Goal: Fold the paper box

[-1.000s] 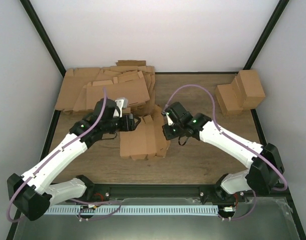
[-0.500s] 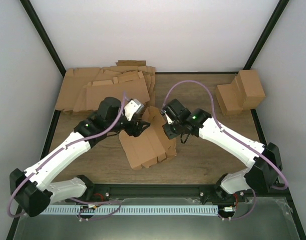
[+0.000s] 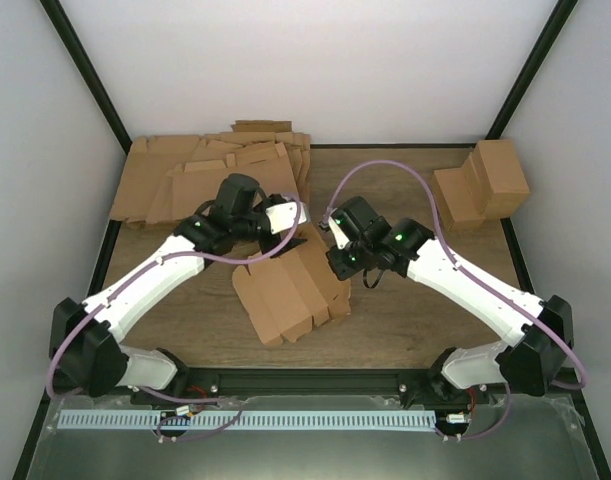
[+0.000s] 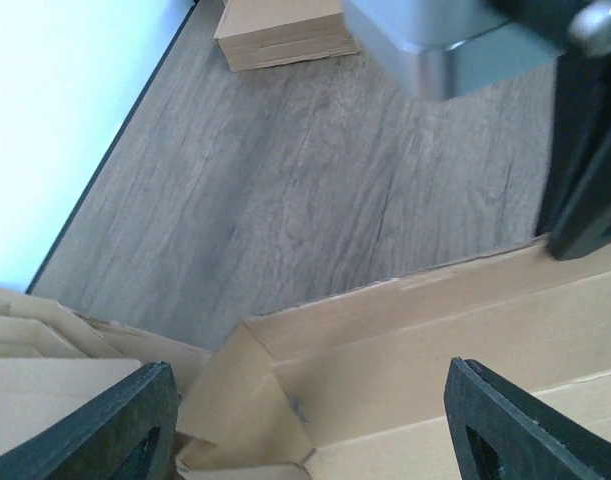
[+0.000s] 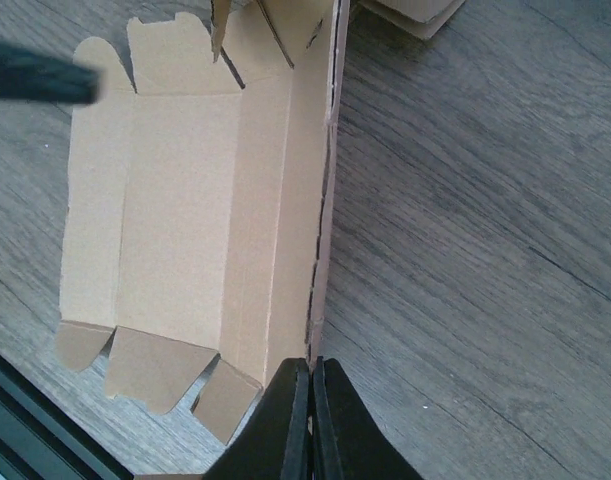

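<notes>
R claw [image 5: 310,395] pinched paper box [image 3: 285,295] wall; L claw [image 4: 310,410] free.
Box sat mid-surface, toward the near edge, skewed. R claw was shut tight on the raised wall; L claw gaped wide over the box corner nearest the far edge, holding nothing. Best: hold R pinch at the crease while L tucks the end flap in. Vs earlier: box had twisted off square, L claw had widened & swung over.

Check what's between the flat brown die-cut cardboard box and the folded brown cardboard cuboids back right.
Top view: the right hand, shut on the box's edge, its purple cable, then bare wooden table up to the cuboids.
</notes>
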Controlling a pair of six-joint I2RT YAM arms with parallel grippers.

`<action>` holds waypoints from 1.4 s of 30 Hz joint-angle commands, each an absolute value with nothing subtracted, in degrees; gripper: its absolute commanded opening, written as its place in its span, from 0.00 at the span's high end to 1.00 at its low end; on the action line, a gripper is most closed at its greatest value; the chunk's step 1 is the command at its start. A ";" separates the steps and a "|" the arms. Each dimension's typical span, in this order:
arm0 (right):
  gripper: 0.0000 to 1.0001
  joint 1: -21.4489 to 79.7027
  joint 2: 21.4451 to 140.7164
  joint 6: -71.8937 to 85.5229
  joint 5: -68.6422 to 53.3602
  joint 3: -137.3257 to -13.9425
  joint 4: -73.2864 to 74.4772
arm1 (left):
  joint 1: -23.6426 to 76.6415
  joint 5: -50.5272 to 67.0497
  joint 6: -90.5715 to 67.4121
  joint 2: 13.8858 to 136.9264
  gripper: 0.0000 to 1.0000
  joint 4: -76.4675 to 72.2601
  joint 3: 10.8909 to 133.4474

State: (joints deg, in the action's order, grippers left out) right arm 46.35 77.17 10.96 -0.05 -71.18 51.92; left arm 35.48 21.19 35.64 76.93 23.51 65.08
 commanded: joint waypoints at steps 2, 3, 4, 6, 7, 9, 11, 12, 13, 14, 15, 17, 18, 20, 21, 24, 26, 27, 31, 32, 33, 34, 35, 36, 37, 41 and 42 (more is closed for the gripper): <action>0.99 46.65 74.53 10.01 -1.84 -72.54 51.80 | 33.26 26.34 45.89 81.71 0.26 25.79 70.15; 0.99 46.72 74.42 9.97 -1.92 -72.33 51.71 | 32.96 26.81 46.32 82.52 0.27 26.33 70.56; 0.99 46.70 74.28 9.98 -1.88 -72.15 51.70 | 32.70 27.87 47.43 83.40 0.26 27.88 71.49; 0.99 46.69 74.26 10.07 -1.66 -71.83 51.59 | 32.33 30.25 51.26 85.16 0.26 32.09 74.00; 0.99 46.73 74.31 10.10 -1.66 -71.75 51.61 | 32.16 30.99 52.67 85.90 0.27 33.89 74.79; 0.99 46.75 74.36 10.15 -1.99 -71.63 51.62 | 31.64 31.31 53.95 86.69 0.29 35.00 75.31; 0.99 46.69 74.25 10.15 -2.11 -71.55 51.51 | 31.05 31.23 54.78 87.22 0.31 34.93 75.33; 0.99 46.73 74.19 10.11 -2.11 -71.54 51.50 | 30.84 31.07 55.29 87.43 0.32 34.94 75.34; 0.99 46.63 74.18 10.08 -2.23 -71.59 51.57 | 30.63 30.97 55.80 87.71 0.33 34.76 75.33; 0.99 46.67 74.16 10.09 -2.42 -71.57 51.55 | 30.45 30.96 56.27 87.90 0.33 34.71 75.18; 0.99 46.71 74.14 10.06 -2.71 -71.55 51.51 | 30.27 30.83 56.70 88.16 0.33 34.61 75.11; 0.99 46.71 74.11 10.10 -3.13 -71.42 51.43 | 29.78 29.57 56.96 88.96 0.35 34.42 75.13; 0.99 46.70 74.10 10.12 -3.16 -71.37 51.43 | 29.49 29.25 57.05 89.41 0.36 34.45 75.14; 0.99 46.72 74.30 10.17 -3.24 -71.28 51.34 | 28.64 29.28 57.33 90.15 0.39 34.59 75.16; 0.99 46.75 74.37 10.13 -3.25 -71.28 51.37 | 28.20 29.87 57.48 90.32 0.40 34.62 75.10; 0.99 46.74 74.45 10.21 -3.29 -71.34 51.34 | 27.24 31.33 57.77 90.97 0.47 34.90 75.27; 0.99 46.74 74.54 10.35 -3.18 -71.36 51.33 | 27.24 32.18 58.23 91.55 0.54 35.99 75.87; 0.99 46.63 74.55 10.38 -3.04 -71.37 51.42 | 27.25 32.63 58.68 91.89 0.56 36.91 76.36; 0.98 46.75 74.66 11.16 -1.53 -71.03 51.15 | 27.17 32.06 61.12 92.37 0.75 38.75 76.56; 0.96 46.70 74.75 11.61 -0.77 -70.97 50.96 | 27.23 31.51 61.39 92.38 0.83 38.87 76.60; 0.94 46.71 74.81 12.06 -0.21 -70.87 50.80 | 27.22 31.09 61.43 92.31 0.89 38.91 76.64; 0.93 46.70 74.77 12.36 0.23 -70.72 50.61 | 27.20 30.86 61.49 92.22 0.94 38.99 76.72; 0.91 46.67 74.72 12.72 0.76 -70.61 50.28 | 27.22 30.87 61.65 91.98 0.96 39.02 76.78; 0.91 46.71 74.58 13.11 1.42 -70.44 50.04 | 27.22 31.01 61.78 91.69 0.96 39.04 76.67; 0.90 46.69 74.38 13.52 2.25 -70.28 49.90 | 27.31 31.14 61.85 91.33 0.96 39.15 76.57; 0.79 46.71 73.40 15.34 6.75 -69.81 49.75 | 27.41 31.31 61.14 89.84 0.96 39.32 76.51; 0.77 46.68 72.98 15.64 7.83 -69.67 49.68 | 27.40 31.46 60.62 89.43 0.96 39.29 76.49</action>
